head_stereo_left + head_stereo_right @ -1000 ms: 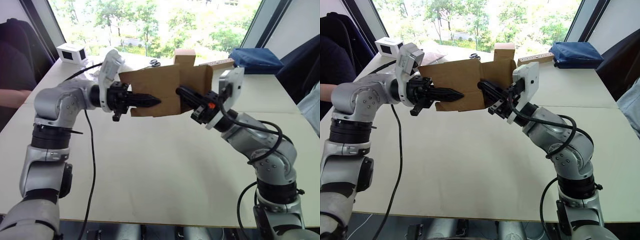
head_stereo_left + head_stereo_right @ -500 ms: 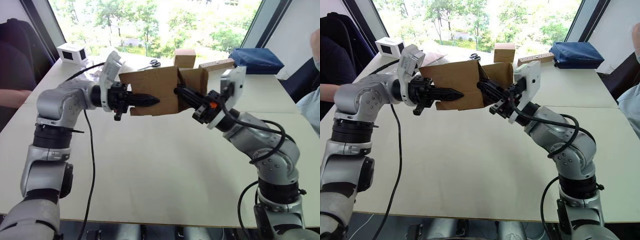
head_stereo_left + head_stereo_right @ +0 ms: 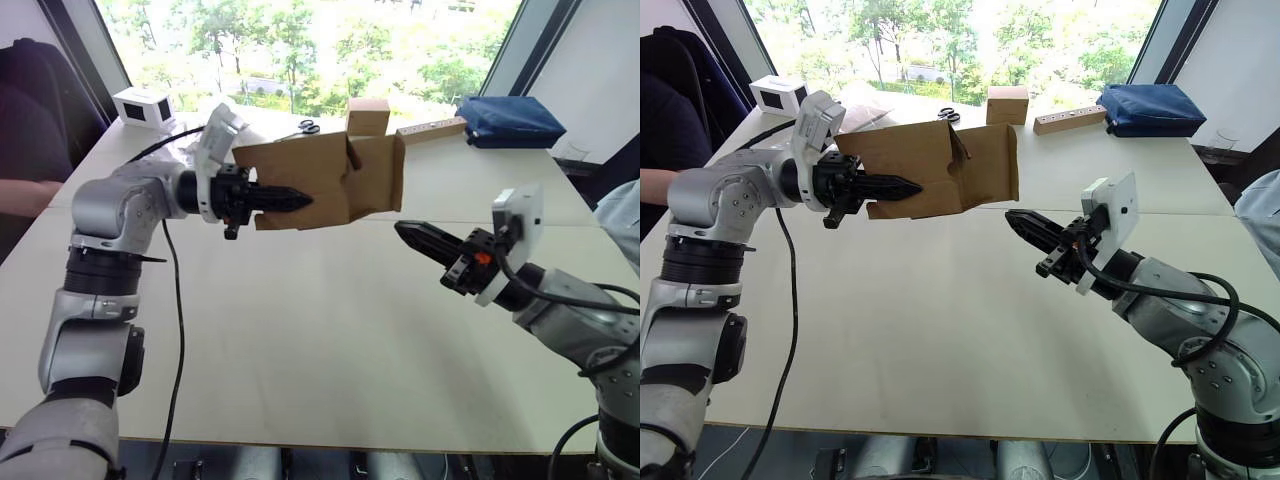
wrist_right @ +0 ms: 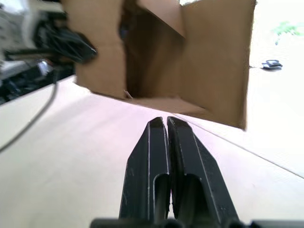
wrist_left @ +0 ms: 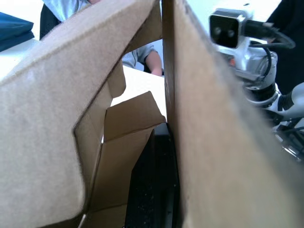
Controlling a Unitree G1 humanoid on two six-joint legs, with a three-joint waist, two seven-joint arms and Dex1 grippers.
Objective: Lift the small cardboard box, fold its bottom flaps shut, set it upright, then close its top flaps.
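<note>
plain brown small cardboard box (image 3: 325, 182) held aloft sideways, flaps splayed open.

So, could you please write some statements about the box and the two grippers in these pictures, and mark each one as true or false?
1. The left gripper holds the small cardboard box above the table. True.
2. The right gripper is clamped on the box. False: it is shut on nothing and hangs apart from the box, lower and to its right.
3. The flaps at the box's end facing the right gripper are folded shut. False: they stand open, and the right wrist view looks into the box.
4. A pair of scissors lies on the table behind the box. True.
</note>
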